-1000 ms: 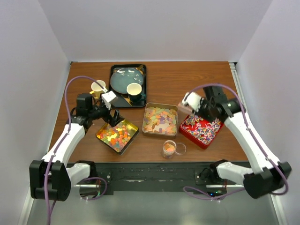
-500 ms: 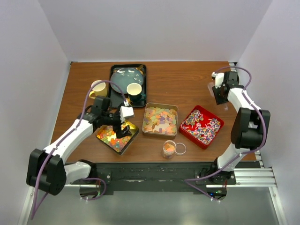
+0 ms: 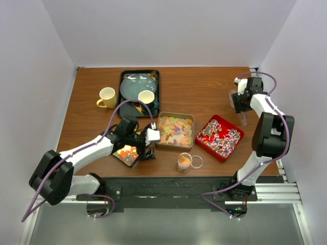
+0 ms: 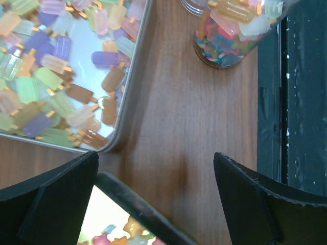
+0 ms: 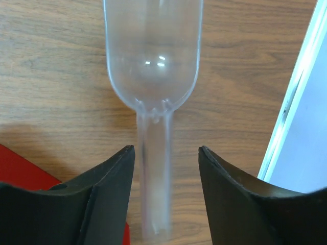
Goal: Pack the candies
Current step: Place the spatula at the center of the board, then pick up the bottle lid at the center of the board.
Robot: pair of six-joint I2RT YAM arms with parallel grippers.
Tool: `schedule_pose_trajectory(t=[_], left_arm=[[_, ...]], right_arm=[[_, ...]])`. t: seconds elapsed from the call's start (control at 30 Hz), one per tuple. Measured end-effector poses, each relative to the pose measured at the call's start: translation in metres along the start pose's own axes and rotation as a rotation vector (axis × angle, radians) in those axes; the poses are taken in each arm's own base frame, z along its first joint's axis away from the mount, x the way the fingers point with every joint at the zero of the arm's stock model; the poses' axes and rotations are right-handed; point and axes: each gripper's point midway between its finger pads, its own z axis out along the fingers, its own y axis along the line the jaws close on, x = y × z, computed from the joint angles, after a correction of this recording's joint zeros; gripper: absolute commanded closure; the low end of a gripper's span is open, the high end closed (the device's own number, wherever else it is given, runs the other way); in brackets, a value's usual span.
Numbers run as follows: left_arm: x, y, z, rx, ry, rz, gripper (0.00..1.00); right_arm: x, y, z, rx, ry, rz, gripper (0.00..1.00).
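Observation:
The candies lie in three tins. The bright gummies tin [image 3: 126, 153] is under my left wrist, and its dark rim [image 4: 134, 210] shows in the left wrist view. The pastel tin [image 3: 174, 130] [image 4: 56, 66] is in the middle. The red tin [image 3: 219, 138] holds striped pieces. A clear jar [image 3: 184, 162] [image 4: 230, 30] partly filled with candies stands in front, its lid [image 3: 196, 162] beside it. My left gripper [image 3: 148, 137] [image 4: 156, 158] is open and empty over bare wood between the tins. My right gripper [image 3: 239, 104] [image 5: 166, 149] is open, straddling the handle of a clear plastic scoop [image 5: 153, 56] [image 3: 243, 119] without touching it.
A dark tray [image 3: 124, 99] at the back holds a blue plate [image 3: 137, 85] and a cup [image 3: 146, 97]. A yellow mug [image 3: 107, 97] stands left of it. The table's right edge and white rail [image 5: 294, 102] are close to the scoop. The red tin's corner [image 5: 20, 171] lies left of the scoop.
My left gripper has moved right, from over the bright gummies tin to the gap beside the pastel tin. My right arm swung from the red tin to the far right edge, over the scoop.

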Motion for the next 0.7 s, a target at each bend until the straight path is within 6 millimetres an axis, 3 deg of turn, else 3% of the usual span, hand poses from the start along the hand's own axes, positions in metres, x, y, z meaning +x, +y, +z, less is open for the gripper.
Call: schedule_pose_trajectory(t=[0.07,0.23,0.43,0.57,0.7], left_arm=[[0.006,-0.005,0.007,-0.025,-0.007,-0.014,0.00],[0.009,-0.012,0.016,-0.083,-0.056,-0.064,0.00],[-0.001,-0.016,0.018,-0.132,-0.188,-0.140,0.00],[-0.003,-0.036,0.020,-0.114,-0.272,-0.124,0.00],[0.005,-0.056,0.025,-0.075,-0.297,-0.092,0.00]], right_arm=[[0.001,-0.003,0.000,0.004,0.000,0.017,0.31],[0.003,0.001,-0.010,-0.047,-0.010,0.042,0.31],[-0.015,0.032,-0.069,-0.228,-0.145,-0.009,0.28],[-0.007,0.071,-0.109,-0.395,-0.202,-0.189,0.26],[0.035,0.138,-0.142,-0.581,-0.193,-0.498,0.22]])
